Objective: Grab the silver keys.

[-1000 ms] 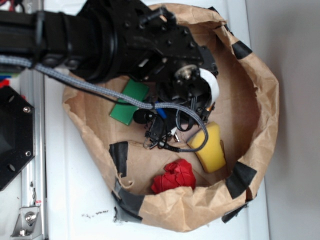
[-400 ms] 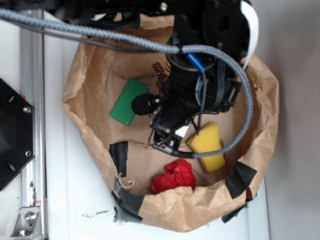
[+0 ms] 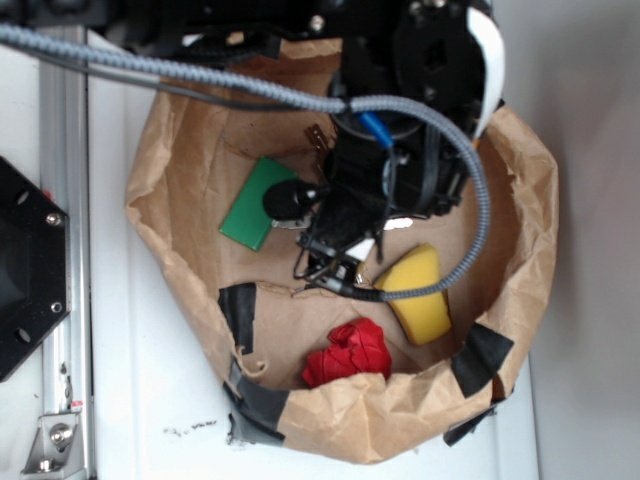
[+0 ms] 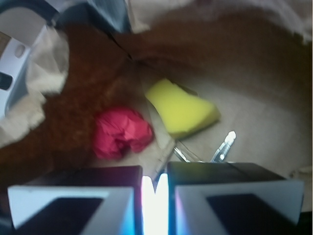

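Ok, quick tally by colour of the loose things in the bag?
Green: 1, block
Yellow: 1, sponge
Red: 1, crumpled wad
Silver: 1, keys, partly hidden under the gripper
Brown: 1, small item near the green block
Total: 5

A brown paper bag (image 3: 520, 200) with its rim rolled down sits on a white desk (image 3: 150, 400). Black tape patches stick to its rim. Inside lie a green block (image 3: 250, 205) on the left, a yellow sponge (image 3: 420, 295) on the right and a red crumpled ball (image 3: 348, 352) near the bottom rim. The black robot arm (image 3: 420, 130) reaches down into the middle. The hand (image 3: 335, 262) is raised between the block and the sponge, with something silver at its tip, too small to make out.
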{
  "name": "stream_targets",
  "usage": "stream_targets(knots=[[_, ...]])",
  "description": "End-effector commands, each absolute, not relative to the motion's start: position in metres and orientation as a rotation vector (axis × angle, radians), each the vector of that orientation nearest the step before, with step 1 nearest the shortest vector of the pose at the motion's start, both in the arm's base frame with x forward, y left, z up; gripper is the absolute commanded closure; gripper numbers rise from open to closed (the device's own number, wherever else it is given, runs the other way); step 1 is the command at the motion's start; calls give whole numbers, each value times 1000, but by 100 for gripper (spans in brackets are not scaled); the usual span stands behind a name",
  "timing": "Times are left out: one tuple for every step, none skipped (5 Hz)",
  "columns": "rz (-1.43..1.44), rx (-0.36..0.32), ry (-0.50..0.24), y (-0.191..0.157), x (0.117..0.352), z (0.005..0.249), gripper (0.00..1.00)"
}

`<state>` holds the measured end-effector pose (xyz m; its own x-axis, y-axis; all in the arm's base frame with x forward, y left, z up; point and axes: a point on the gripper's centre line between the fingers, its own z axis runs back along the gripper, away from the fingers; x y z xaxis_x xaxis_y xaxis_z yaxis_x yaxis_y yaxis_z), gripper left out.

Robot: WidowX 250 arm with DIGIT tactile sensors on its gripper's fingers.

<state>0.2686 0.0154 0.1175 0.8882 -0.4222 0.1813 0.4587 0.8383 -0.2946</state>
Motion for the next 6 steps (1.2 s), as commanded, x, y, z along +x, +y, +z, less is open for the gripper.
stream_targets(knots=[[-516,-138,-123,36,273,87,0],[-509,-102,-108,45,280,72,0],[-537,-53,-81,51,276,58,0],[-575,-52,-64,49,269,53,0],[-612,-86,-48,41,262,54,0],[-638,-90,-56,39,260,54,0]])
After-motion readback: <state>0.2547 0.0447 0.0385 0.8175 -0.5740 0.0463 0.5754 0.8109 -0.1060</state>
